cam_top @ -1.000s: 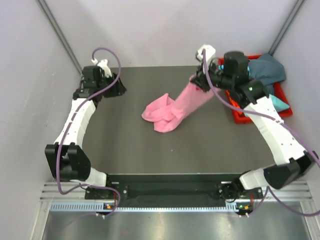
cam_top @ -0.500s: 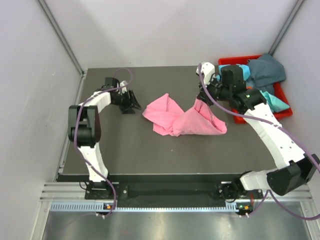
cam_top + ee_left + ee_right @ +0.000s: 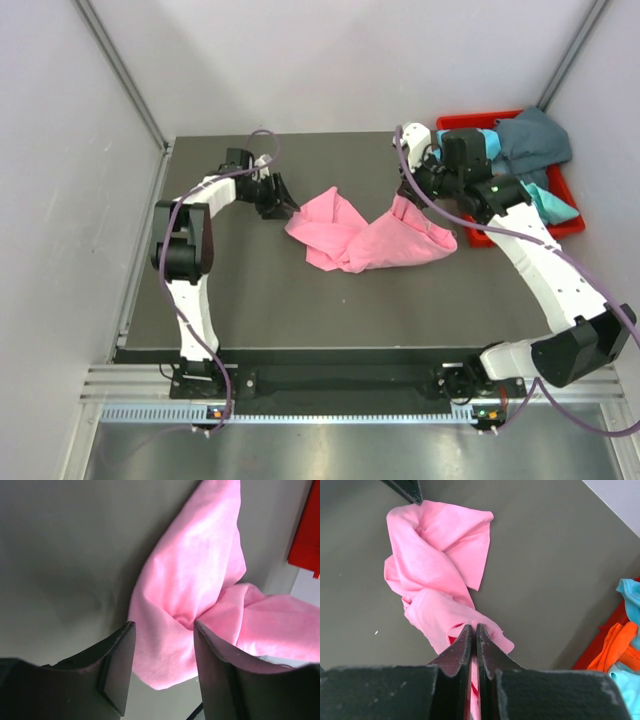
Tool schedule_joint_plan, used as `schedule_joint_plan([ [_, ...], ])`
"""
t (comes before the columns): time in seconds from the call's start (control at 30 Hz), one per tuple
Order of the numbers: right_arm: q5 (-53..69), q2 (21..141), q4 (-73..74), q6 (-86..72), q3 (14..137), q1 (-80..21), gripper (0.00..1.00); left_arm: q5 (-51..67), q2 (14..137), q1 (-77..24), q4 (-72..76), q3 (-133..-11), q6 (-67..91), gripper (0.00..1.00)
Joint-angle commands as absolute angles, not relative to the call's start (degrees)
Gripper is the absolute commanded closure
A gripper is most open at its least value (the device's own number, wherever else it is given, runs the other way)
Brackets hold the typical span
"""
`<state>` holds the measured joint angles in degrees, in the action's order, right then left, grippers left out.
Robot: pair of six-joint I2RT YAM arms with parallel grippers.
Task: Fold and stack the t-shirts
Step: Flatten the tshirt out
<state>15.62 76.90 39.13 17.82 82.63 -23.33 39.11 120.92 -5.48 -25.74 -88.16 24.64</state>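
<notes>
One t-shirt [image 3: 365,238] lies mid-tabletop [image 3: 300,310]; the others are in the bin [image 3: 478,238] at the far right.
The t-shirt lies a little to the far side of centre and stretches from left to right. The left hand [image 3: 286,207] is at its left end, its fingers apart on either side of the cloth's edge. The right hand [image 3: 405,200] is at the far right end, closed on a fold of the cloth. Just right of that end, in the tabletop's far right corner, stands the bin. A heap of t-shirts [image 3: 535,145] lies in it, some hanging over its far and right rims.
</notes>
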Motion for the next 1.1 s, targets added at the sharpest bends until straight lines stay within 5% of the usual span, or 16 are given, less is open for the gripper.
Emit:
schedule_joint_plan([
  [0.0,15.38,77.08,37.09,18.37,85.78,-22.68,1.0,41.13,120.76,-6.59,-23.55,-86.49,25.14,0.46],
  [0.17,15.38,77.08,35.6,17.49,84.55,-22.24,1.0,39.73,120.41,-7.82,-24.08,-86.04,24.08,0.58],
  [0.23,15.47,77.08,35.24,17.49,84.55,-22.06,1.0,39.29,120.06,-7.82,-24.52,-86.66,23.82,0.71],
  [0.3,15.38,77.08,34.81,17.49,84.46,-21.8,1.0,37.89,119.53,-7.82,-25.31,-87.88,22.94,1.0],
  [0.77,4.41,76.03,27.34,19.78,91.49,-17.58,1.0,23.47,98.71,-7.47,-37.42,-108.09,5.9,1.0],
  [1.07,5.53,69.09,29.08,15.74,93.61,-16.7,1.0,20.83,85.44,-7.47,-46.83,-108.11,-1.75,1.0],
])
